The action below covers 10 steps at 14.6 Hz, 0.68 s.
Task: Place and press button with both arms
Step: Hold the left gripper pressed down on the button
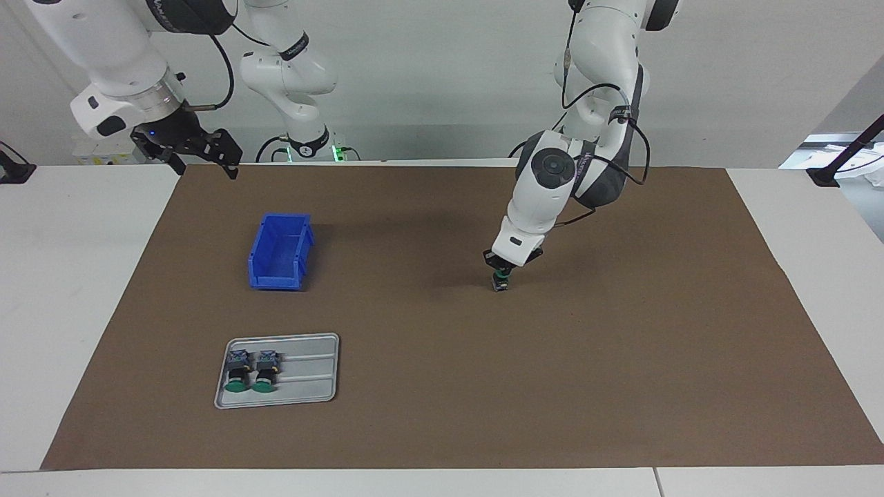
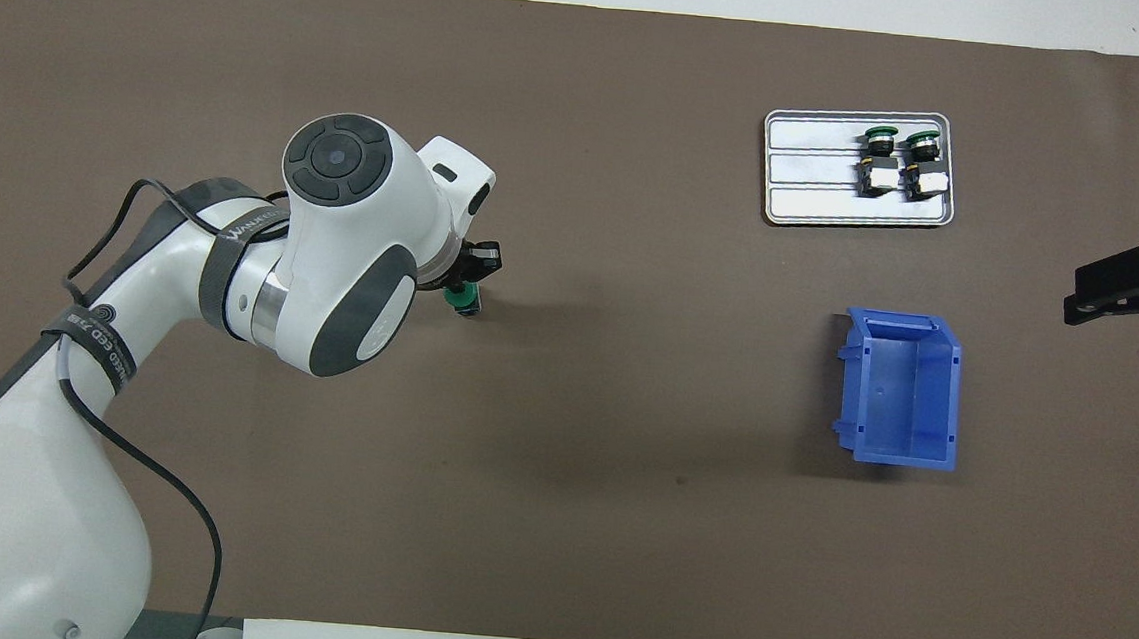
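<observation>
One button [image 1: 500, 281], with a green cap and a dark body, stands on the brown mat [image 1: 621, 359] near the table's middle. My left gripper [image 1: 503, 273] reaches down from above and is shut just above it. In the overhead view the green cap [image 2: 462, 299] shows just below the left gripper [image 2: 472, 278], beside the arm's wrist. Two more buttons [image 1: 251, 371] lie side by side in a grey tray [image 1: 314, 348]. My right gripper [image 1: 207, 171] is open and empty, and waits raised over the mat's edge at the right arm's end.
A blue bin [image 1: 280, 252] stands empty on the mat, nearer to the robots than the grey tray. In the overhead view the bin [image 2: 905, 388], the tray [image 2: 809, 191] and the right gripper [image 2: 1123, 288] all sit toward the right arm's end.
</observation>
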Each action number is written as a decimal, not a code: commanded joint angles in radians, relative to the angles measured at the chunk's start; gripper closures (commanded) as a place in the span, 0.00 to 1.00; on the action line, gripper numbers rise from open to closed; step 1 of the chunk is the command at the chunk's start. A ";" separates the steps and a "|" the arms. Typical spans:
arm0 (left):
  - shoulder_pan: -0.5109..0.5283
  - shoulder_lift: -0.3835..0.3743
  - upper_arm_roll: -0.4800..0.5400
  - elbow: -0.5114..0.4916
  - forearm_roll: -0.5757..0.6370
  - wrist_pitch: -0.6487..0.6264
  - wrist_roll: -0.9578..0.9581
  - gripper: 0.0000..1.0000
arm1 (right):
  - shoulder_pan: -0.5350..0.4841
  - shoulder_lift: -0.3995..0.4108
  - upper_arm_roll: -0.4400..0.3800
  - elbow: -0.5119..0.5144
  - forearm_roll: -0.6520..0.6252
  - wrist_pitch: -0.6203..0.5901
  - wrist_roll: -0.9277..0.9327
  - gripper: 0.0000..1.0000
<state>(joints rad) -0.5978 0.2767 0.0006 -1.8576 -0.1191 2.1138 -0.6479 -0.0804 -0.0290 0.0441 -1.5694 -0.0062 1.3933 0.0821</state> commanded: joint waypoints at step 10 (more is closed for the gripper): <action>0.001 -0.042 0.016 0.004 -0.004 -0.018 -0.001 0.90 | -0.009 -0.009 0.002 -0.014 0.020 0.006 -0.025 0.01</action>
<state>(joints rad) -0.6000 0.2609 0.0038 -1.8633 -0.1184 2.1340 -0.6479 -0.0804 -0.0290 0.0441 -1.5694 -0.0062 1.3933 0.0821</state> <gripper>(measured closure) 0.947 0.009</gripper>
